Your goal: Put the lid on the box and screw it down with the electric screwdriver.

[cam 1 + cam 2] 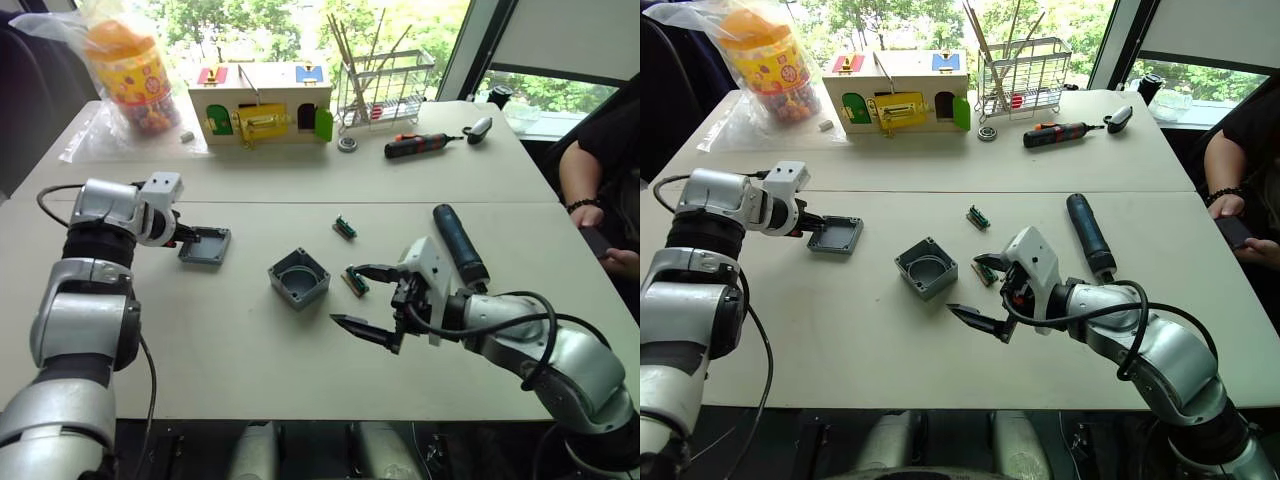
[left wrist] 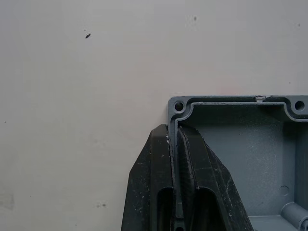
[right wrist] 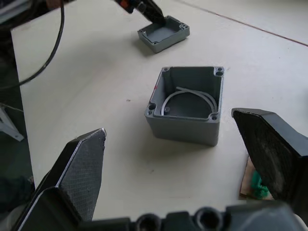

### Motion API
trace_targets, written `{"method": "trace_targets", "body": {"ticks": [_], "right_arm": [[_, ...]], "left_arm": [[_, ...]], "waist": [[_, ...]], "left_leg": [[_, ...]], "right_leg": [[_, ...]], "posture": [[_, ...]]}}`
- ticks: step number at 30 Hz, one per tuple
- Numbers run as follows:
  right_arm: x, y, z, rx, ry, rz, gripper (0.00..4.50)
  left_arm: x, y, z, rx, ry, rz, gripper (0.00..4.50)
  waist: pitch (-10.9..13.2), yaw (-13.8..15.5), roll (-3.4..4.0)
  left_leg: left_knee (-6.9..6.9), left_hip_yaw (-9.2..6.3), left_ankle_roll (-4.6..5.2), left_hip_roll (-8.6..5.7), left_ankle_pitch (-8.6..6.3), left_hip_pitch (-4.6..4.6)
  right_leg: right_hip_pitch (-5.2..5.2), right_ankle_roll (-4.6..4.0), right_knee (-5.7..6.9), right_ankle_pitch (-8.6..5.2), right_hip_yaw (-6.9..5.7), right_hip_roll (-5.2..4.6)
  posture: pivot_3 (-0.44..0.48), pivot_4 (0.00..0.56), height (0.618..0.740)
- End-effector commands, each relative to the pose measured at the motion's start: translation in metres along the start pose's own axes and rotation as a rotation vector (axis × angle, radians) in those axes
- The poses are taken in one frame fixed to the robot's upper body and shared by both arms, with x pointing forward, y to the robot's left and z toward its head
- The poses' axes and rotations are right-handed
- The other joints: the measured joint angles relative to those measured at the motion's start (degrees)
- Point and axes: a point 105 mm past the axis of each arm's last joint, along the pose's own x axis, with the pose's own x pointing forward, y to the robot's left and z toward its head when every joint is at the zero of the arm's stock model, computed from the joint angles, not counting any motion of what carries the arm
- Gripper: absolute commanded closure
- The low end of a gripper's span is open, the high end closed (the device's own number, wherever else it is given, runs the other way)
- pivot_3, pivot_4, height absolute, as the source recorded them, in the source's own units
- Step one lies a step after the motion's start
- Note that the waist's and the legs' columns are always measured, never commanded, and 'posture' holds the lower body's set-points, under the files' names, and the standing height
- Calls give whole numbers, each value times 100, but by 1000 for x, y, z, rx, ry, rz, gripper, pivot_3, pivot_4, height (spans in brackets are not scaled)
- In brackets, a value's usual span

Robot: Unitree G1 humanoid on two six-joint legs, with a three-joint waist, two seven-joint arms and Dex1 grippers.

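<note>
Grey lid point(image 1: 205, 245) sits hollow side up on the table point(image 1: 250, 350), approx 9 o'clock of the box point(image 1: 299, 278). Your L gripper point(image 2: 176, 144) is clenched on the lid's rim, one finger inside, one outside. Box is upright and open, mid-table. Your R gripper point(image 1: 365, 300) hovers just beside it at 3 o'clock, jaws spread wide, holding nothing. Electric screwdriver point(image 1: 459, 244) lies flat past the R wrist, approx 2 o'clock of the box.

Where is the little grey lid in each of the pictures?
Left eye view: the lid lies on the table, left of the box, its rim pinched by the left hand.
Right eye view: same spot.
Left wrist view: close up, at the fingertips.
Right wrist view: beyond the box.
Shared landmark: the box.
</note>
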Motion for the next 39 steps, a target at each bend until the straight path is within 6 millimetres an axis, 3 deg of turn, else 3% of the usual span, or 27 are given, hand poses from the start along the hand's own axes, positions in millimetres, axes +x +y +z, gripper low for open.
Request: {"method": "trace_targets", "body": {"ticks": [1, 7, 13, 17, 22, 39], "right_arm": [[-9, -20, 34, 39, -143, -50, 0], [0, -69, 73, 174, -288, -198, 0], [23, -95, 103, 367, -395, -214, 0], [33, -93, 117, 470, -431, -156, 0], [43, -85, 117, 490, -407, -124, 0], [54, -81, 109, 516, -392, -109, 0]], "left_arm": [[-42, -21, 71, 40, -331, -149, 4432], [-96, -68, 118, 179, -723, -404, 4432], [-105, -110, 121, 246, -859, -499, 4432], [-99, -134, 118, 303, -877, -508, 4432], [-96, -152, 115, 297, -884, -540, 4432], [-93, -176, 107, 299, -869, -602, 4432]], "waist": [[0, 17, 0], [-1, -1, 2], [-2, -38, 3], [-2, -41, 3], [-2, -66, 3], [-2, -162, 4]], "left_leg": [[0, 0, -5, 0, 3, -1], [-6, 7, -44, 1, 25, -16], [-8, 21, -45, 2, 25, -14], [-8, 27, -45, 1, 25, -15], [-8, 30, -45, 0, 25, -15], [-10, 28, -45, 1, 25, -14]], "right_leg": [[0, 0, 0, 0, 0, -2], [-11, 0, 1, 0, -2, -16], [-27, 0, 26, 1, 0, -19], [-43, 0, 53, 1, 0, -23], [-44, 0, 53, 1, 0, -24], [-44, 0, 54, 0, 0, -21]], "posture": [[0, 150, 740], [0, 150, 740], [0, 150, 740], [0, 150, 740], [0, 150, 740], [0, 150, 740]]}}
